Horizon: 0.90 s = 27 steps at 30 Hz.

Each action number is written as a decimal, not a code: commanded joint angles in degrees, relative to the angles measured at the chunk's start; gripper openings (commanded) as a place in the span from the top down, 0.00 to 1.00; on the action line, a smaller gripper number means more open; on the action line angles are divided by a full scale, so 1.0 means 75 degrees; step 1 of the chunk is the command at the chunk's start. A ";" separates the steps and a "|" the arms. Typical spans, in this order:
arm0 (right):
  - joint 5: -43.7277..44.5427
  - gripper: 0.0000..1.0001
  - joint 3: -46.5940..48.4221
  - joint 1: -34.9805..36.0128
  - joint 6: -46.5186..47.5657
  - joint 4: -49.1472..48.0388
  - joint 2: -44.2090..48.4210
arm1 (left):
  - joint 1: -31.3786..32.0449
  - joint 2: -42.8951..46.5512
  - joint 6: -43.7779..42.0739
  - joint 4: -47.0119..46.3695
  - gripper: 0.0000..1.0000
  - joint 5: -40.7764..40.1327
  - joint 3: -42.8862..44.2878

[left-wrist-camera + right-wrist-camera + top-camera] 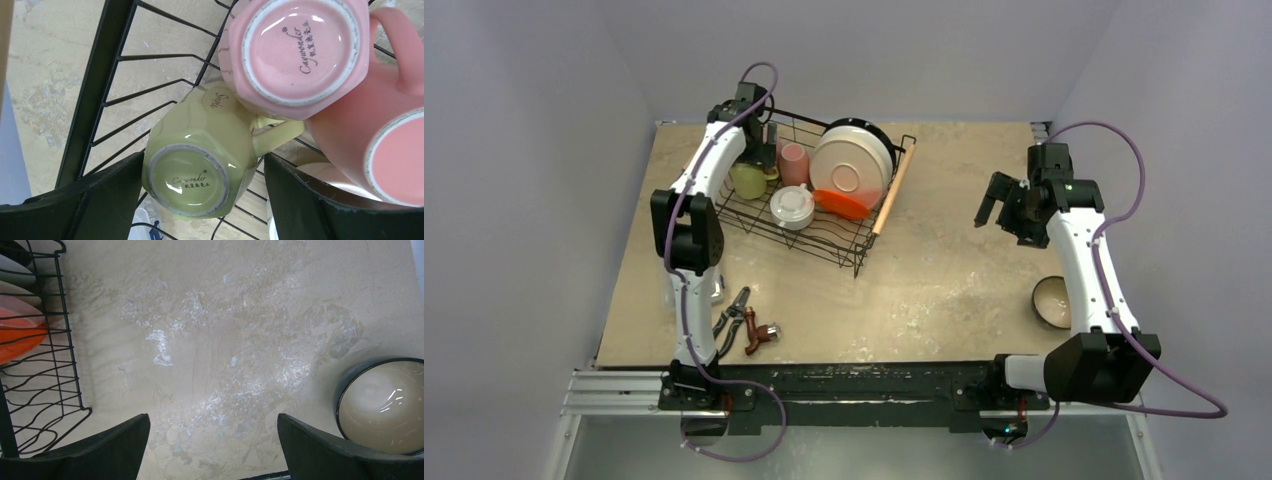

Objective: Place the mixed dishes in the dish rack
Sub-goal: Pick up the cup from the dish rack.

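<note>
Top view: black wire rack [829,235] sits just left of centre at the back of the mottled beige desk [954,260], with a pale wooden rod handle [892,188] along its right side. In the rack: a round cream plate [852,163] on edge, a glossy red plate [844,206] just in front of it, and a white mug [793,206] base up. The bowl [1052,301] is on the desk near the right arm, well apart from the rack. Pliers [732,312] lie by the left arm's base.

Left wrist view only: green mug [200,165] and pink mug [295,50] are inverted in the rack. Both have faceted glazed walls, bare foot rings and printed bases. A second pink mug [360,130] lies at right. Left end effector [205,200]: jaws apart, straddling the green mug; contact unclear.

Right wrist view: right end effector [214,450] has jaws wide apart over the desk, holding nothing. The bowl is dark outside, glossy cream inside.
</note>
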<state>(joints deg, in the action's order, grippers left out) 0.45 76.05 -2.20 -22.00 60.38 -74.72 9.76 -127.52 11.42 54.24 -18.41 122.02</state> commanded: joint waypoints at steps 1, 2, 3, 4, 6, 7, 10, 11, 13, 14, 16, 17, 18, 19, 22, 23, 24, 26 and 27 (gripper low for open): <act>-0.0033 0.01 0.0312 0.0035 0.0071 0.0067 -0.0008 | -0.0070 0.0039 0.0092 -0.0453 0.14 -0.0014 -0.0016; -0.0034 0.01 0.0323 0.0035 0.0073 0.0064 -0.0020 | -0.0079 0.0044 0.0071 -0.0466 0.15 0.0053 -0.0028; -0.0033 0.01 0.0341 0.0035 0.0074 0.0070 -0.0032 | -0.0088 0.0046 0.0061 -0.0461 0.15 0.0096 -0.0024; -0.0036 0.01 0.0343 0.0035 0.0071 0.0064 -0.0033 | -0.0102 0.0037 0.0065 -0.0444 0.15 0.0124 0.0000; -0.0036 0.01 0.0317 0.0035 0.0075 0.0042 -0.0034 | -0.0128 0.0038 0.0088 -0.0399 0.15 0.0207 0.0019; -0.0033 0.01 0.0297 0.0035 0.0074 0.0027 -0.0042 | -0.0139 0.0019 0.0110 -0.0361 0.13 0.0235 0.0020; -0.0197 0.01 0.0236 0.0035 0.0066 -0.0025 -0.0034 | -0.0159 -0.0015 0.0118 -0.0182 0.04 0.0270 -0.0006; -0.0206 0.01 0.0224 0.0035 0.0057 -0.0040 -0.0034 | -0.0165 -0.0029 0.0112 -0.0145 0.02 0.0285 -0.0027; -0.0202 0.01 0.0223 0.0035 0.0061 -0.0050 -0.0045 | -0.0183 -0.0064 0.0079 -0.0077 0.00 0.0326 -0.0030; -0.0201 0.01 0.0221 0.0035 0.0062 -0.0057 -0.0045 | -0.0203 -0.0060 0.0066 -0.0059 0.00 0.0349 -0.0043; -0.0206 0.01 0.0214 0.0035 0.0046 -0.0060 -0.0045 | -0.0239 -0.0039 0.0049 -0.0117 0.00 0.0414 -0.0103; -0.0214 0.01 0.0208 0.0035 0.0050 -0.0059 -0.0045 | -0.0251 -0.0026 0.0029 -0.0171 0.00 0.0476 -0.0123; -0.0223 0.01 0.0194 0.0035 0.0049 -0.0058 -0.0042 | -0.0277 -0.0024 -0.0014 -0.0204 0.00 0.0556 -0.0141; -0.0230 0.01 0.0181 0.0035 0.0050 -0.0058 -0.0036 | -0.0290 -0.0040 -0.0022 -0.0223 0.01 0.0627 -0.0132; -0.0246 0.01 0.0178 0.0035 0.0039 -0.0072 -0.0034 | -0.0345 -0.0153 -0.0011 -0.0189 0.01 0.0727 -0.0043; -0.0247 0.01 0.0177 0.0035 0.0039 -0.0070 -0.0034 | -0.0360 -0.0188 -0.0021 -0.0196 0.02 0.0770 -0.0027; -0.0244 0.01 0.0192 0.0035 0.0030 -0.0070 -0.0034 | -0.0373 -0.0204 -0.0028 -0.0191 0.03 0.0778 -0.0014; -0.0236 0.01 0.0192 0.0035 0.0028 -0.0070 -0.0034 | -0.0387 -0.0197 -0.0062 -0.0205 0.08 0.0806 0.0010; -0.0236 0.01 0.0192 0.0035 0.0027 -0.0080 -0.0034 | -0.0387 -0.0178 -0.0085 -0.0233 0.12 0.0828 0.0001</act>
<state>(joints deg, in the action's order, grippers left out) -0.80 76.07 -2.20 -22.00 60.42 -75.42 8.03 -128.42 11.33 53.63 -13.43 121.10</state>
